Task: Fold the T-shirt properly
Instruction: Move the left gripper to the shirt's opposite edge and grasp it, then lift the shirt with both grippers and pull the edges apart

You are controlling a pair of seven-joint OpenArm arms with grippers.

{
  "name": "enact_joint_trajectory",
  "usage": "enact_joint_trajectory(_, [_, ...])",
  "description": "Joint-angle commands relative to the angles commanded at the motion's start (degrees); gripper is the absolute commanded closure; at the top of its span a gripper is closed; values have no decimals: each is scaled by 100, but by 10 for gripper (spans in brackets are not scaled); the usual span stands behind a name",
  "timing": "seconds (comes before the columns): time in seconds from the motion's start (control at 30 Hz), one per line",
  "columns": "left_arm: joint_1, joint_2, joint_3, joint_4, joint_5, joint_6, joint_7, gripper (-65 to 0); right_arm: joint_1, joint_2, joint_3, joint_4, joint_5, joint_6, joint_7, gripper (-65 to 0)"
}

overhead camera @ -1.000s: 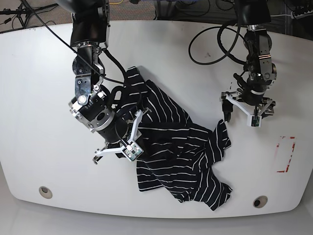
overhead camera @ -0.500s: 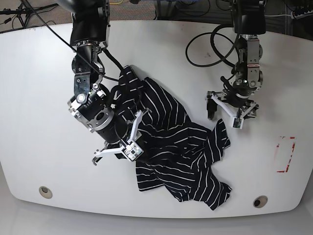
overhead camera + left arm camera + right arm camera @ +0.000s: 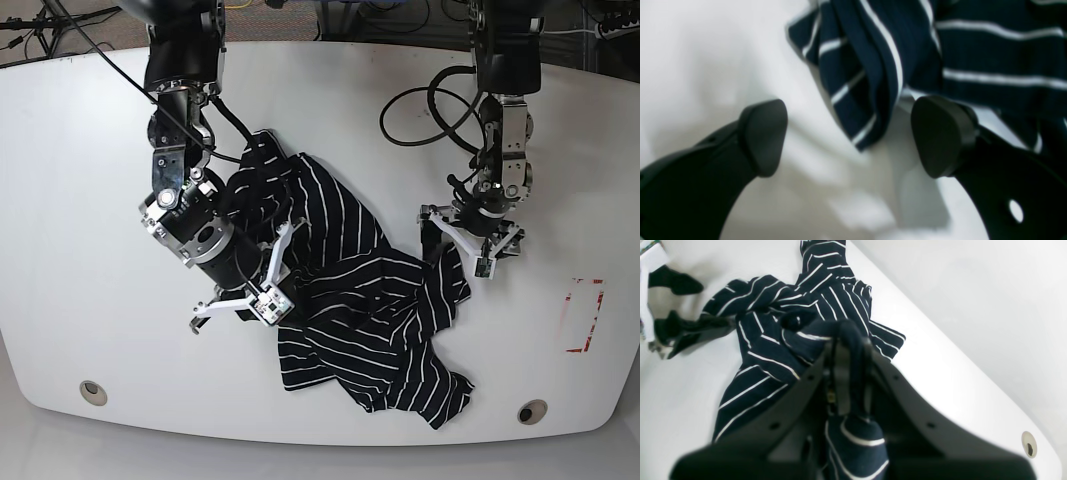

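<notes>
The T-shirt [image 3: 360,300], dark navy with thin white stripes, lies crumpled on the white table [image 3: 80,200]. My right gripper [image 3: 283,268] is shut on a bunched fold of the T-shirt [image 3: 773,340] near its left side; the right wrist view shows the right gripper [image 3: 846,350] with fabric pinched between its jaws. My left gripper [image 3: 458,252] stands open at the shirt's right edge. In the left wrist view a striped corner of the T-shirt [image 3: 973,50] hangs between the spread fingers [image 3: 763,136] of the left gripper [image 3: 853,133], and neither finger touches the cloth.
A red rectangle mark [image 3: 585,315] is on the table at the right. Two round holes [image 3: 92,392] [image 3: 532,411] sit near the front edge. Black cables [image 3: 430,100] loop behind the left arm.
The left arm has moved left and down until its open gripper straddles the shirt's right corner. The right gripper has kept its hold and stayed almost in place.
</notes>
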Motion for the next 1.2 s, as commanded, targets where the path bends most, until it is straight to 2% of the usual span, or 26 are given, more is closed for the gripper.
enact_joint_trajectory(0.03, [-9, 0, 0, -26, 0, 0, 0, -542, -9, 0, 0, 9, 0, 0, 0, -14])
enact_joint_trajectory(0.23, [-167, 0, 0, -325, 0, -18, 0, -340, -53, 0, 0, 167, 0, 0, 0, -14])
enact_joint_trajectory(0.43, [-255, 53, 0, -501, 0, -9, 0, -71, -123, 0, 18, 211, 0, 0, 0, -14])
enact_joint_trajectory(0.5, [-255, 88, 0, -492, 0, 0, 18, 0, -123, 9, 35, 211, -26, 0, 0, -14])
enact_joint_trajectory(0.73, [-149, 62, -35, -185, 0, -9, 26, 0, -105, 44, 53, 193, -53, -44, 0, -14])
enact_joint_trajectory(0.9, [237, -281, -35, 651, -35, -18, 466, 0, -62, 88, 308, 158, -53, -44, 0, -14])
enact_joint_trajectory(1.07, [536, -360, -88, 1336, -35, -35, 914, 0, 141, 105, 404, -97, -53, -53, 0, -14])
enact_joint_trajectory(1.2, [870, -501, -440, 1952, -44, -44, 1081, 0, 343, 105, 431, -290, -53, -53, 0, -14])
